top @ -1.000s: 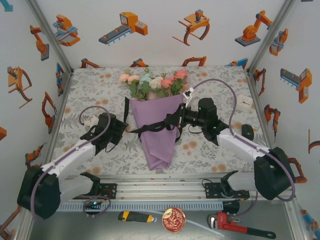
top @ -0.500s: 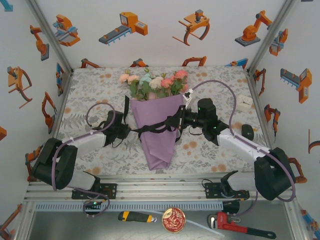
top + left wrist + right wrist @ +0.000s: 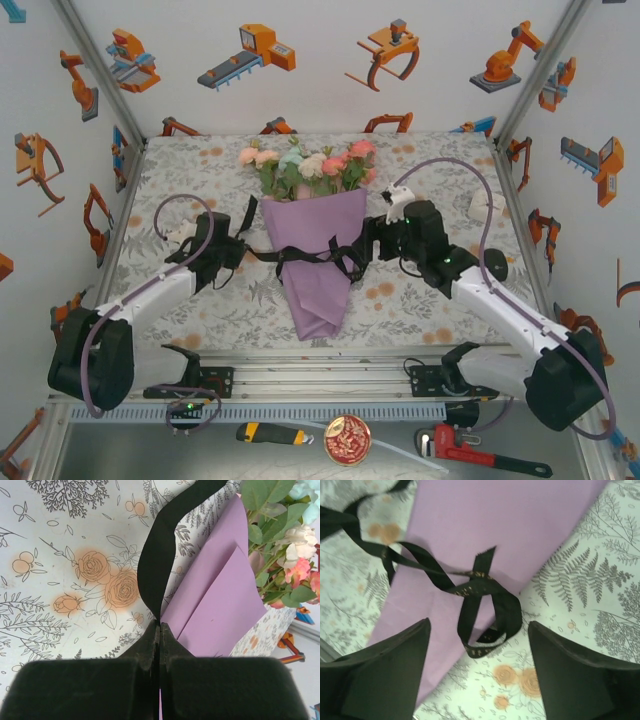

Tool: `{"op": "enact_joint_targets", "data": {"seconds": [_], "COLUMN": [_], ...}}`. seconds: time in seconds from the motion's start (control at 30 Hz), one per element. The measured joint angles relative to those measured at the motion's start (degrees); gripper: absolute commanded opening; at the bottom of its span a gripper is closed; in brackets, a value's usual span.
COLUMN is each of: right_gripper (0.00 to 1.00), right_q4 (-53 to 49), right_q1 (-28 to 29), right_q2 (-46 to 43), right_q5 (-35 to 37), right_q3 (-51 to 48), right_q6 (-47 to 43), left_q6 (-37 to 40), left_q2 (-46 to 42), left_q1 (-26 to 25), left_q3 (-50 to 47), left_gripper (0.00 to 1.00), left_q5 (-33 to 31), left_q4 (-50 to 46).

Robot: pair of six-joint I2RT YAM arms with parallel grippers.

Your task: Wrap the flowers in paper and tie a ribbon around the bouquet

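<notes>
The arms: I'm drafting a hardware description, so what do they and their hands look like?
The left arm and right arm have white links with black joint housings, each trailed by a looping purple-grey cable. The left hand and right hand are black with two blunt, matte fingers.

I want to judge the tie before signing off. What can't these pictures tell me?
- Right wrist view: whether the ribbon is knotted or merely crossed; its strands overlap.
- Top view: the ribbon's run beneath the paper, and the stems of the flowers inside it.
- Left wrist view: the part of the ribbon pinched inside the left gripper.
</notes>
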Motion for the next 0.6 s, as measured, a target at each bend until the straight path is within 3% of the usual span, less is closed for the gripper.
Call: {"op": "enact_joint_targets", "data": {"seconds": [0.1,0.17,0.3,0.5,0.6], "right_gripper": [0.75,0.69,0.67,0.64,0.50], "right_q4": [-3.9,-6.1,-10.9,-12.0,-12.0], "right_q1": [-0.1,0.0,0.1,1.3,1.5], "right_q2": [3.4,7.3,14.1,16.2,18.5], "right_q5": [-2.7,-3.6,-1.0,-0.1,-0.1], "right_q3": [1.6,3.2,5.6,3.8,3.8], "right_q6": [-2.8,-1.3,10.1,26.6,30.3], "left_q6": [1.0,1.3,1.3,1.3,1.3], "left_q2": [0.6,1.2,1.9,2.0,2.0], "left_q1": [0.0,0.0,0.0,0.0,0.0], "left_q3": [0.1,0.1,0.2,0.5,0.5], "left_gripper": [0.00,0.00,0.00,0.00,0.00], "left_q5": [0.5,1.0,1.8,2.3,2.3], "left_q4": [-0.5,-0.7,-0.8,-0.9,-0.9]}}
